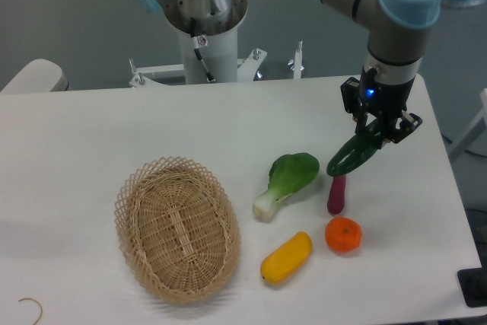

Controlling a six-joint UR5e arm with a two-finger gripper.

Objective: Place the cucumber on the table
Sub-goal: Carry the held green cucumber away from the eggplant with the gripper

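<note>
The cucumber (352, 154) is dark green and glossy. It hangs tilted in my gripper (380, 132), its lower end pointing down-left, above the white table (114, 135) at the right side. My gripper is shut on the cucumber's upper end. The cucumber's lower end is just over the top of the purple eggplant-like piece (336, 194); I cannot tell whether they touch.
A bok choy (288, 181) lies left of the cucumber. An orange round fruit (343, 234) and a yellow vegetable (287, 257) lie in front. An oval wicker basket (177, 227) stands at the front left. The table's right edge is near my gripper.
</note>
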